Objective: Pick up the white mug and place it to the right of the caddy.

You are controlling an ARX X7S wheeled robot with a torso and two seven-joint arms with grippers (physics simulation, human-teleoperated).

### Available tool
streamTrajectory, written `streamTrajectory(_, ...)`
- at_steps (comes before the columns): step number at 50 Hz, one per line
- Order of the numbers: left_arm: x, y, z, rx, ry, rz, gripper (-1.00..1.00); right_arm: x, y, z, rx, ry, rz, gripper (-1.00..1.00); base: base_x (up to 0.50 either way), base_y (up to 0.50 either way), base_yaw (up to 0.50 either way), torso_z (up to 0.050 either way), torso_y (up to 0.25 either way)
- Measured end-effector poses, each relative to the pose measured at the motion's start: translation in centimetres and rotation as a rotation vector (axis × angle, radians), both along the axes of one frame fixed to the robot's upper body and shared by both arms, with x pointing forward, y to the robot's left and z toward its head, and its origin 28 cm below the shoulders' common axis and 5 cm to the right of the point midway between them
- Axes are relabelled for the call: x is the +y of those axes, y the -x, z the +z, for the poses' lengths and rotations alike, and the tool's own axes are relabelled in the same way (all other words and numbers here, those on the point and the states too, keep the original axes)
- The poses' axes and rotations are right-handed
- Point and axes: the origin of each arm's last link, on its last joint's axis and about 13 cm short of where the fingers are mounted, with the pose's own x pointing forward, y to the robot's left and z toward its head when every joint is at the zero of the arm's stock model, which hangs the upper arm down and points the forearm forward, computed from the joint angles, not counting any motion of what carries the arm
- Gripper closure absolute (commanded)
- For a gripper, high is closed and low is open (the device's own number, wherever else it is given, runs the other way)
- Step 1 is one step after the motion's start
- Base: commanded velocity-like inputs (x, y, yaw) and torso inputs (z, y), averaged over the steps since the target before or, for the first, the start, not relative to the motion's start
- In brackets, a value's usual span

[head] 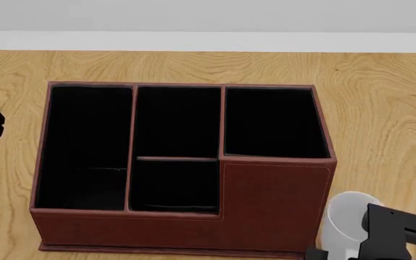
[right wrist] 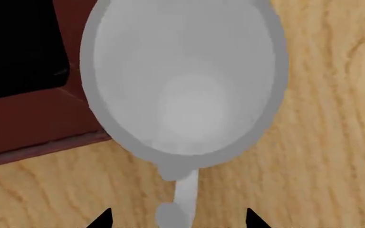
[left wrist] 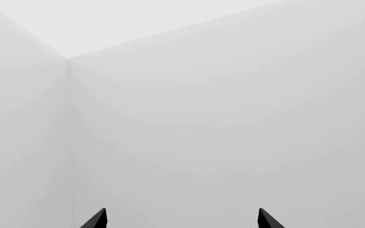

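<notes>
Right gripper (right wrist: 176, 219) fingers spread astride white mug (right wrist: 186, 80) handle, mug upright just right of caddy (head: 179, 162). Placement looks done; next: retract clear. Left gripper (left wrist: 182, 219) spread, empty.

No readable text, label, brand, number or sign is showing anywhere in these views.
</notes>
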Motion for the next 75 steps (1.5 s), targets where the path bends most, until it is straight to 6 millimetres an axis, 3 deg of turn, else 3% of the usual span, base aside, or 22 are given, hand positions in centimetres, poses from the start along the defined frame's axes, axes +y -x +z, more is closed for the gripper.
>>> streamTrajectory(15, 0.0, 0.1, -0.1, 0.002, 0.003, 0.001, -1.00, -0.1, 0.4, 0.1, -0.012, 0.000, -0.008, -1.00, 0.00, 0.00, 0.00, 0.000, 0.000)
streamTrajectory(27, 0.0, 0.2, 0.0, -0.001, 0.004, -0.001, -1.00, -0.4, 2.1, 1.7, -0.085, 0.031, -0.037, -1.00, 0.00, 0.00, 0.00, 0.000, 0.000)
streamTrajectory(50, 0.0, 1.4, 0.5, -0.021, 0.007, -0.004, -1.00, 1.1, 8.5, 7.1, -0.342, 0.115, 0.007, -1.00, 0.00, 0.00, 0.00, 0.000, 0.000)
streamTrajectory(65, -0.1, 2.1, 0.9, -0.032, 0.006, -0.006, -1.00, 2.7, 14.2, 12.0, -0.650, 0.237, 0.022, -1.00, 0.00, 0.00, 0.00, 0.000, 0.000)
streamTrajectory(75, -0.3, 2.6, 1.1, -0.037, 0.004, -0.009, -1.00, 3.4, 16.2, 12.8, -0.845, 0.296, 0.020, -1.00, 0.00, 0.00, 0.00, 0.000, 0.000)
